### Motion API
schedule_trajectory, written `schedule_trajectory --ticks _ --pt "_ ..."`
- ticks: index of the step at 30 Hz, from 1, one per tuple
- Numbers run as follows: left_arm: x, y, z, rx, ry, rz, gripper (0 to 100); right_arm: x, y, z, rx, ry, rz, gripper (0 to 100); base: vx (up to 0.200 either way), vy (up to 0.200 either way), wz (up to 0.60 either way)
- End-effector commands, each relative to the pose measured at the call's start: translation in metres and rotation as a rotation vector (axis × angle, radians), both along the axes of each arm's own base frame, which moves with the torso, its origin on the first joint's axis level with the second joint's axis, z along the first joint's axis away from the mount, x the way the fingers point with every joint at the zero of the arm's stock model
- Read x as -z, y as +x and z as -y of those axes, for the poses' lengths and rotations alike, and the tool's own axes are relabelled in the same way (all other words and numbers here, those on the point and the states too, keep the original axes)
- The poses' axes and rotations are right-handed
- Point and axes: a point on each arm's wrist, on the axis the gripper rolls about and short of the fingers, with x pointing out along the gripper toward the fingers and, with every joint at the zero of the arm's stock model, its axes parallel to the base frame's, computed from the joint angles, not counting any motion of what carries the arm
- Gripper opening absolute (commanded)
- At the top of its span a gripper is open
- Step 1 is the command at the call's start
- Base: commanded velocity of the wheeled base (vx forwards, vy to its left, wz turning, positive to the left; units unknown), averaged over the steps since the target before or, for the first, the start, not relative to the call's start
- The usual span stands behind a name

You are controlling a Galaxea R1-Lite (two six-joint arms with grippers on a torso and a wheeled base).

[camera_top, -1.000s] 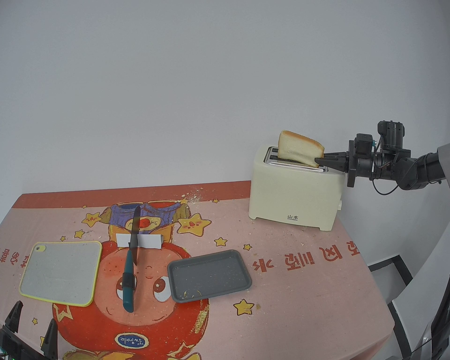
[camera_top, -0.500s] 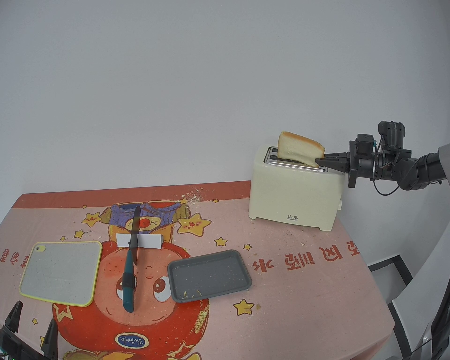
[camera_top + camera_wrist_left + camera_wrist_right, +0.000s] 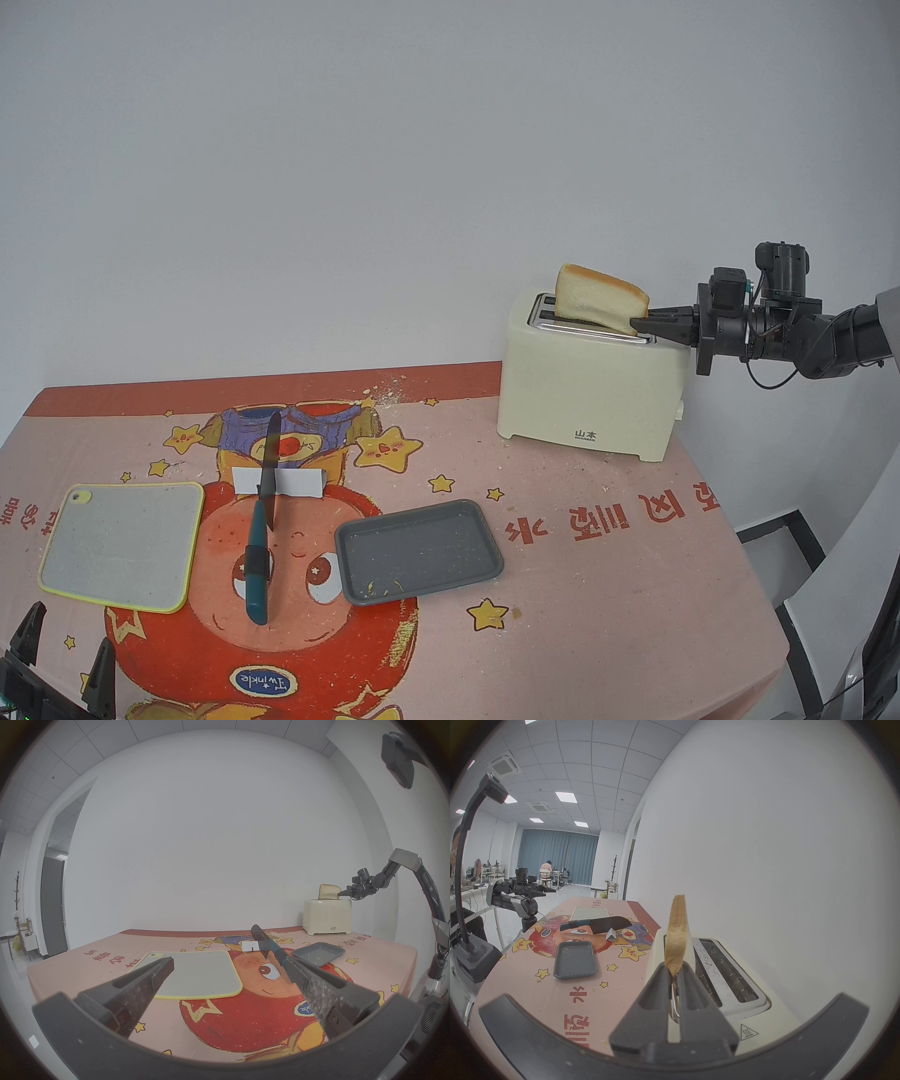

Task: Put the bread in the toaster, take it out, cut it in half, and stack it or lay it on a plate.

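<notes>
**One slice being pinched above the toaster**

One corner of the bread (image 3: 600, 295) is being clamped between the narrowly closed fingers of the right gripper (image 3: 639, 323), which is being held level with the top of the toaster (image 3: 591, 394). The slice is being kept on edge and tilted, stretching straight out ahead of the fingertips. Its far lower end is dipping towards the toaster's top, and whether it is resting in a slot cannot be told. In the right wrist view the bread (image 3: 678, 935) is being shown rising from the tips of the right gripper (image 3: 676, 971), with the toaster (image 3: 726, 987) just beneath and an open slot just beside the slice.

The left gripper (image 3: 66, 647) is being held low at the near edge of the table (image 3: 609, 581), its fingers spread wide with nothing between them. Just ahead of the left gripper (image 3: 227, 963) the cutting board (image 3: 122, 544) is lying flat. Beside the board, on the side towards the right gripper, the knife (image 3: 258, 534) is lying with its blade propped on a folded white paper (image 3: 300, 482). The grey plate (image 3: 417, 551) is sitting further along that same way, well apart from both grippers
</notes>
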Motion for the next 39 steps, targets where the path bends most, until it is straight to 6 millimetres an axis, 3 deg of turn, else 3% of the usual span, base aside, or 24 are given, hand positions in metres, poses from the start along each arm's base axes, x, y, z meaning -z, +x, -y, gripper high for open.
schedule_trajectory --ticks 1,39 --pt "0.0049 0.0013 0.0000 -0.001 0.000 -0.018 100 0.0003 0.0007 -0.0011 0.003 0.005 -0.012 0 0.000 0.000 0.00" --pt "0.0049 0.0013 0.0000 -0.001 0.000 -0.018 100 -0.0001 0.0088 -0.0012 0.079 0.002 -0.028 0 0.000 0.000 0.00"
